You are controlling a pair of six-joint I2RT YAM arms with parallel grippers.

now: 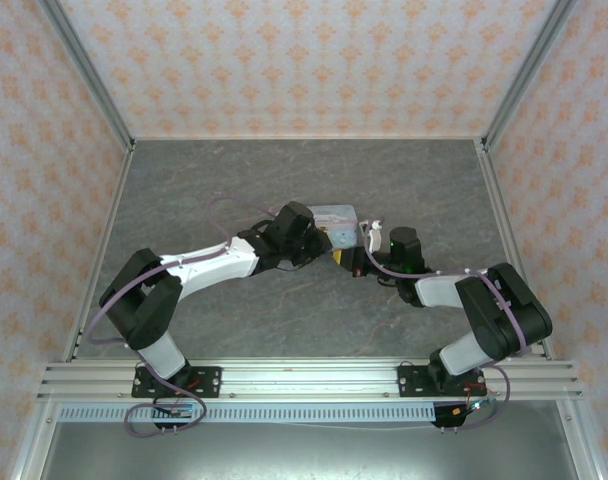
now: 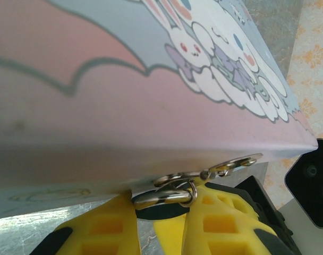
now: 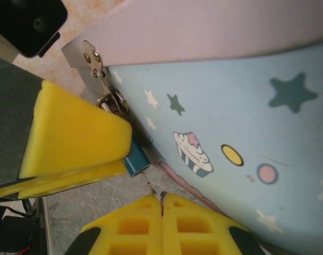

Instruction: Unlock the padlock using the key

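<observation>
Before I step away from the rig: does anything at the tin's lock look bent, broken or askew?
Nothing stands out. The left tool grips the padlock at the tin hasp; the right tool pinches the thin key against it.

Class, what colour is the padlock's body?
Dark teal-blue; the padlock shows best in the right wrist view.

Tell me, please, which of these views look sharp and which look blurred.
Top external: evenly lit, sharp, no glare. Left wrist: the pale cartoon-printed tin box is soft up close. Right wrist: the small teal-blue padlock and tin print are crisp.
</observation>
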